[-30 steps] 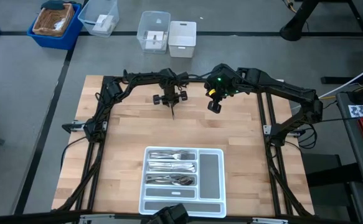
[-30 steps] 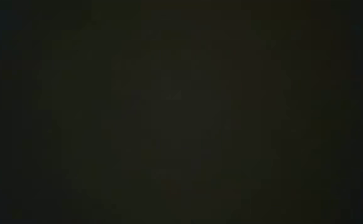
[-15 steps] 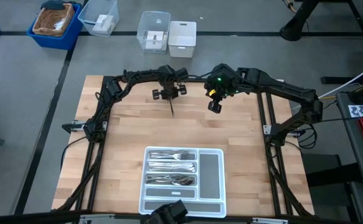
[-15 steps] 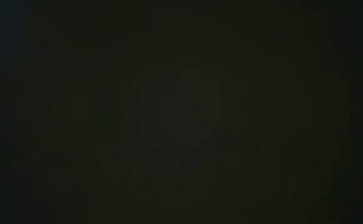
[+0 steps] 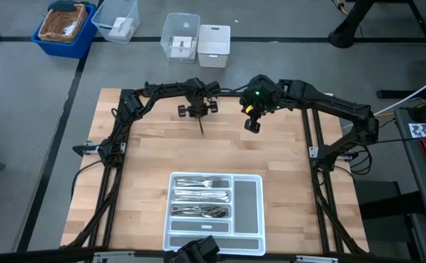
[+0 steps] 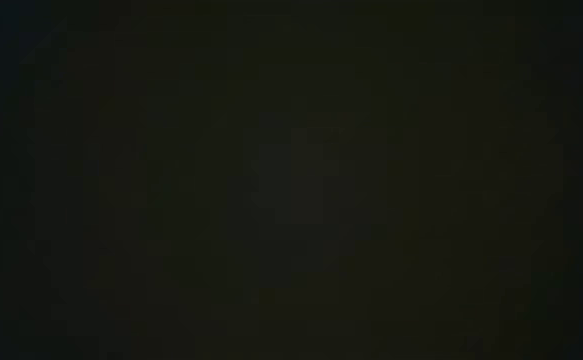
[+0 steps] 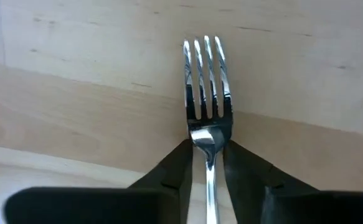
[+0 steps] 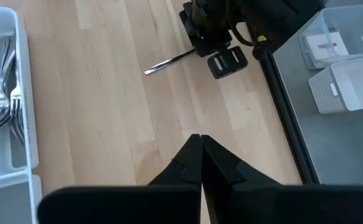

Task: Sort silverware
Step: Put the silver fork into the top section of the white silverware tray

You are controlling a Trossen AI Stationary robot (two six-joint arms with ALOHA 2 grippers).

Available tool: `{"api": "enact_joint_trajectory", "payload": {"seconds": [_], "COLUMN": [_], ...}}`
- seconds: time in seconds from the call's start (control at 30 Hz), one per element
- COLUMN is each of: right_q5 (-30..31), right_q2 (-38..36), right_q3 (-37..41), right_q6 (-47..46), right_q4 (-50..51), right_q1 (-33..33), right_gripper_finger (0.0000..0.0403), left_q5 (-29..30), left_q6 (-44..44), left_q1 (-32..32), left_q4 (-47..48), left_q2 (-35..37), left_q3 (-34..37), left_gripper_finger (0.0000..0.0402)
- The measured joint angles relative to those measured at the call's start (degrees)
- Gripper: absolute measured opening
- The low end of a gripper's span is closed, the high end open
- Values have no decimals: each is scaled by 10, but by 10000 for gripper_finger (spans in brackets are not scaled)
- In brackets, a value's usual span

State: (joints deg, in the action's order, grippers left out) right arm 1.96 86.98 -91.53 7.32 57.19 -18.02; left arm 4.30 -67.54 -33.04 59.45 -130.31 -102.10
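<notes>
One piece being grasped: slim shiny silver metal fork (image 7: 207,109), grasp step of the sort.
Left gripper: my left gripper (image 5: 198,110) is closing on the fork's neck, one dark finger (image 7: 172,174) on each side, tines pointing away from the wrist. It sits over the far middle of the pale wooden table (image 5: 147,157), well apart from the tray.
Fork pose: in the high view it shows as a thin dark line (image 5: 201,128) sticking out from my left gripper toward the tray side; the right wrist view shows the same handle (image 8: 169,62) poking out beneath the gripper body.
Right gripper: my right gripper (image 5: 252,124) waits just beside the left one at the far edge, fingertips (image 8: 197,155) pressed together, nothing between them.
Tray: white plastic compartmented cutlery tray (image 5: 260,212) at the near middle of the table. Three short rows on its left side hold the sorted silver forks, spoons and knives (image 5: 202,196); the long right slot and the near strip look bare.
Progress: my read is most of the set is already binned and no loose pieces but this fork show on the wood.
Next move: needs the grip closed, then a swing from far edge to tray, fork turned to lie along the row that already holds forks, which looks like the farthest row (image 5: 207,182), then lowered before I let go.
Risk: grip will be on a narrow neck, so the fork could pivot mid-swing.
Low view: black, no use.
</notes>
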Motion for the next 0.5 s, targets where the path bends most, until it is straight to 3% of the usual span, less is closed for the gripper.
{"api": "enact_joint_trajectory", "payload": {"seconds": [0.2,0.5], "right_q5": [0,0], "right_q2": [0,-62], "right_q3": [0,0], "right_q6": [7,24], "right_q4": [0,32], "right_q1": [0,-11], "right_gripper_finger": [5,5], "left_q5": [0,-18], "left_q6": [40,137], "left_q1": [0,-1], "left_q4": [2,-3], "left_q2": [0,1], "left_q3": [0,0], "left_gripper_finger": [11,4]}}
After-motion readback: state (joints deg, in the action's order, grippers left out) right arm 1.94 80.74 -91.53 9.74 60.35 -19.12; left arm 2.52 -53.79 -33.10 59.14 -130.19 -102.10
